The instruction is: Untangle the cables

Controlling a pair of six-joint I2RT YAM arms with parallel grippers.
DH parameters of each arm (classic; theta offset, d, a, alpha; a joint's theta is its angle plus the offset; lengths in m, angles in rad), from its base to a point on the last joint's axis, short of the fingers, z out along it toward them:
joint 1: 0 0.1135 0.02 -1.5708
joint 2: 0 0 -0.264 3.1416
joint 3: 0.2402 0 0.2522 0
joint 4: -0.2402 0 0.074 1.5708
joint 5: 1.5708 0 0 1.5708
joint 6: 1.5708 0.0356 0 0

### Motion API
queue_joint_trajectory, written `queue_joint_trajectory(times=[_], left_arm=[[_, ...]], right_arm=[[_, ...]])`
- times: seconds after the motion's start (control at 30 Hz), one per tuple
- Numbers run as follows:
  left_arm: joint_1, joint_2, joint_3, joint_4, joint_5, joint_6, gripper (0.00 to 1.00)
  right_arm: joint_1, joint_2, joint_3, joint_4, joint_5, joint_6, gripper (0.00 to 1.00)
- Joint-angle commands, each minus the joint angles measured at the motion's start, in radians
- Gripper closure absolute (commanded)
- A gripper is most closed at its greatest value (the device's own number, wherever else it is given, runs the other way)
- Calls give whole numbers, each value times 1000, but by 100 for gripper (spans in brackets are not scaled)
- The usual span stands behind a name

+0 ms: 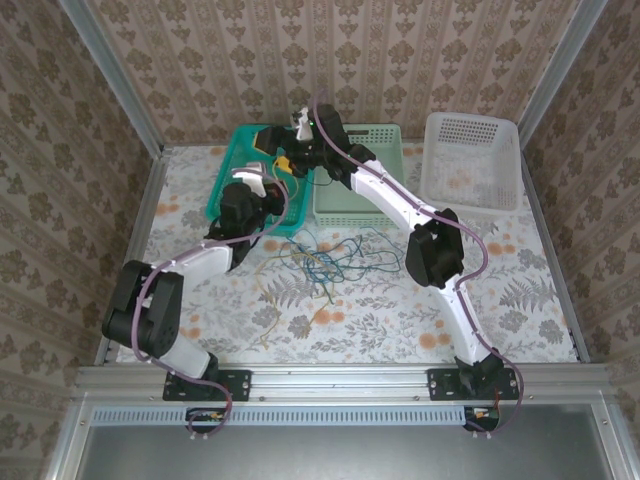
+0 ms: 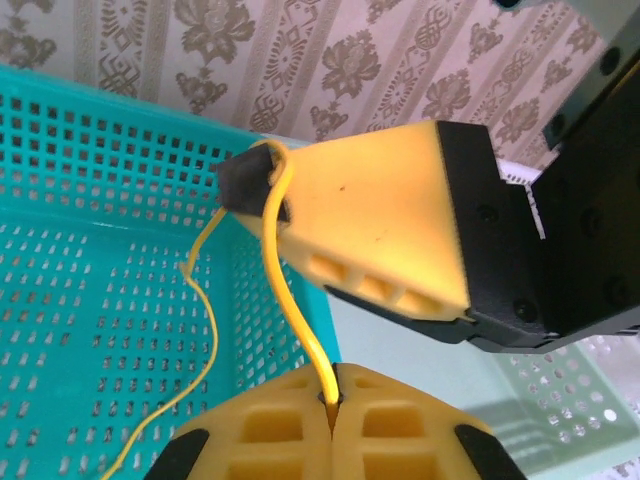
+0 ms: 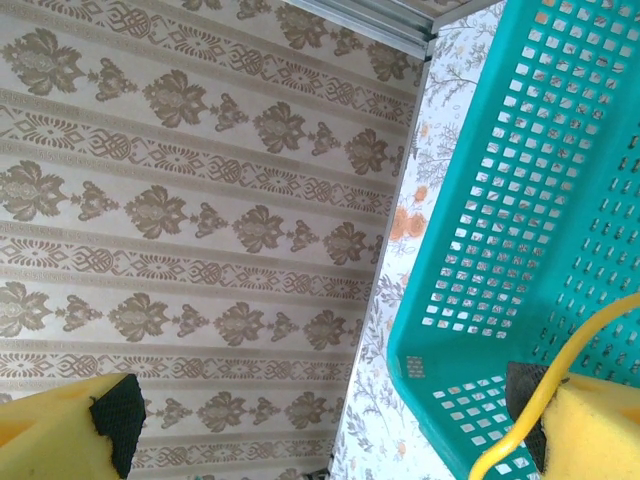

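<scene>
Landmark: teal basket (image 1: 222, 185).
Left gripper (image 2: 332, 402): clamped tight on a yellow cable (image 2: 290, 300), held above the teal basket's right-hand wall.
Right gripper (image 1: 287, 158): jaws spread wide over the teal basket; the yellow cable is draped across one black pad (image 2: 245, 180), not pinched.
Yellow cable: led from the left gripper over that pad, then trailed back across the teal basket.
Remaining cables (image 1: 330, 258): left loosely tangled on the table (image 1: 520, 300), just beside the teal basket's near right corner.
</scene>
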Motion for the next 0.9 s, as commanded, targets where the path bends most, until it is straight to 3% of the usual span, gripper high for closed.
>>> queue_joint_trajectory(times=[0.0, 0.13, 0.37, 0.5, 0.6, 0.67, 0.77, 0.87], left_arm=[[11, -5, 29, 14, 2, 4, 100], [35, -35, 21, -17, -22, 11, 100], [126, -98, 12, -44, -13, -10, 100], [141, -76, 54, -102, 17, 0, 100], [160, -39, 71, -131, 40, -32, 100], [172, -25, 72, -143, 58, -52, 87], [182, -23, 79, -179, 76, -72, 51], [179, -46, 96, -234, 88, -70, 32]], right_arm=[[2, -35, -18, -1, -16, -14, 3], [-4, -46, -59, 2, -20, -17, 1], [-13, -80, -120, -160, -31, -157, 1], [-16, -166, -256, -100, -14, -183, 0], [-17, -203, -293, -149, -23, -243, 0], [-16, -245, -352, -158, -31, -293, 0], [-16, -315, -453, -155, -8, -369, 2], [-11, -359, -509, -197, 6, -456, 9]])
